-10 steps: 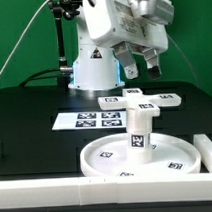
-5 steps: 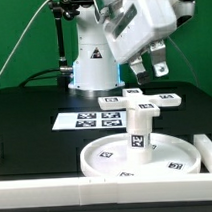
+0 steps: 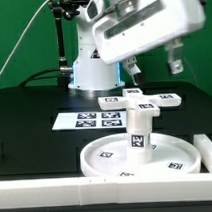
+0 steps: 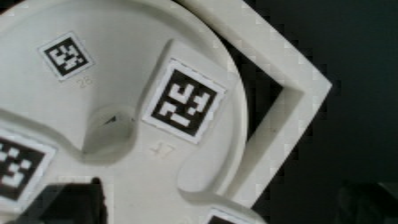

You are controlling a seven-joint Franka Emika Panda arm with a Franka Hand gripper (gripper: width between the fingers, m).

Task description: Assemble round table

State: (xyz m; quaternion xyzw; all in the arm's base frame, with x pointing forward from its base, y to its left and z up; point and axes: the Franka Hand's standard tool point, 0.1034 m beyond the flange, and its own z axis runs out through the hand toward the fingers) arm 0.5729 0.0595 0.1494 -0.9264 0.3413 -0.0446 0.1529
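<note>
The large rimmed round disc [image 3: 111, 159] lies near the front of the black table. The short thick cylinder leg [image 3: 141, 130] stands upright on its middle. The cross-shaped four-arm piece [image 3: 144, 98] sits on top of the leg. My gripper [image 3: 154, 64] hangs high above and behind these parts, tilted, with its fingers apart and nothing between them. The wrist view looks down on the disc [image 4: 125, 130] and its square tags; no fingers show clearly there.
The marker board [image 3: 87, 120] lies flat at the exterior view's left of the leg. A long white straight-edged bar [image 3: 57, 186] runs along the table's front and turns up the right side [image 3: 208, 150]; its corner shows in the wrist view [image 4: 317, 95]. The robot base [image 3: 92, 67] stands at the back.
The wrist has turned and tilted, and the gripper has moved slightly toward the exterior view's right. The disc, leg and cross piece have not moved.
</note>
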